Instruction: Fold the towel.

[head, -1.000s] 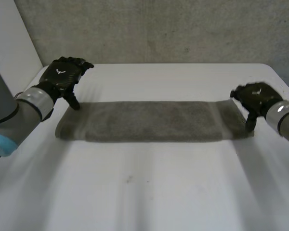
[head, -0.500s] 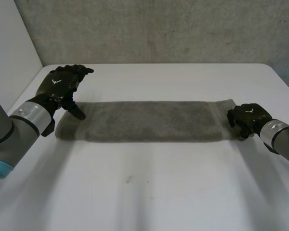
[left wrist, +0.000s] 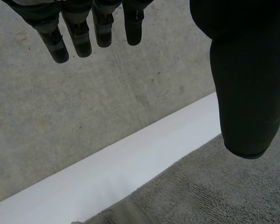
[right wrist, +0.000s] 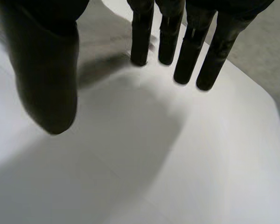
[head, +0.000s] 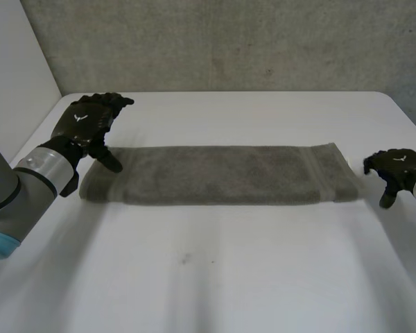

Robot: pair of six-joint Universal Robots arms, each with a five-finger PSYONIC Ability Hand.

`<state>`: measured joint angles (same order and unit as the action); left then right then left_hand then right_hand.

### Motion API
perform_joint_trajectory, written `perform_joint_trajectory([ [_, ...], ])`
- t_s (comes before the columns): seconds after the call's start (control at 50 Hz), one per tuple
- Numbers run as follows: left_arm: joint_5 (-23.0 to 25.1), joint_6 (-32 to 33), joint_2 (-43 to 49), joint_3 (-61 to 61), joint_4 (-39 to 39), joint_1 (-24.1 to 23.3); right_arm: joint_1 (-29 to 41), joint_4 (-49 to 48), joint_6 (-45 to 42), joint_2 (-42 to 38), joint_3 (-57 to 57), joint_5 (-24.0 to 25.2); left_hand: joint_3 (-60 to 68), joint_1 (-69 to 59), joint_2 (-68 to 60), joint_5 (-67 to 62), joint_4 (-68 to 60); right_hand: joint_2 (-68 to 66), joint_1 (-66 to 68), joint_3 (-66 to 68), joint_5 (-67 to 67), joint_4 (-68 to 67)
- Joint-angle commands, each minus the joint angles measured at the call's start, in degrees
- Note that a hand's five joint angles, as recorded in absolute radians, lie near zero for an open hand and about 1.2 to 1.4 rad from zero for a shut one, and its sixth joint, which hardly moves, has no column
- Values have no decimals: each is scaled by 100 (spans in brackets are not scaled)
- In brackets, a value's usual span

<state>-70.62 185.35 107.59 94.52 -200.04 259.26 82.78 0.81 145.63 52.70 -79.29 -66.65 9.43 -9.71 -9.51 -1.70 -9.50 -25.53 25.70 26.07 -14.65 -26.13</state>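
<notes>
A grey towel [head: 215,173] lies flat as a long, narrow band across the far half of the white table [head: 229,277], parallel to its far edge, one end near the left edge and the other short of the right edge. Its thick near edge suggests it is already doubled lengthwise, so one fold looks done; the shorter folds, end to end, appear to be left, and neither hand has hold of the cloth. The left hand [head: 87,121] hovers over the towel's left end, spread and empty, its thumb pointing down at the cloth's far corner; whether the tip touches cannot be told. The right hand [head: 395,166] sits over bare table just beyond the towel's right end, near the right edge, loosely open and holding nothing. The head view alone gives the whole band and both hands' places along it. The left wrist view adds what that one cannot: straight fingers [left wrist: 79,32] held up against the concrete wall [left wrist: 107,116], well clear of the cloth, and the thumb [left wrist: 245,93] hanging above the towel's pile with a strip of table beyond. The right wrist view shows straight fingers [right wrist: 189,51] above white table, with what looks like the towel's end between the thumb and fingers.
</notes>
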Motion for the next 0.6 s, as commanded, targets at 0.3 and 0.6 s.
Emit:
perform_joint_trajectory([
  [0.3,-4,-7,-2,67,-61,-33,80,-494,827,-85,-254,1418,57,-29,-49,170,-50,-70,53,17,-158,-11],
  [0.6,5,-7,-2,84,-61,-16,89,-555,537,-515,176,864,57,-29,-49,170,-50,-3792,3775,3739,-3880,-3733],
])
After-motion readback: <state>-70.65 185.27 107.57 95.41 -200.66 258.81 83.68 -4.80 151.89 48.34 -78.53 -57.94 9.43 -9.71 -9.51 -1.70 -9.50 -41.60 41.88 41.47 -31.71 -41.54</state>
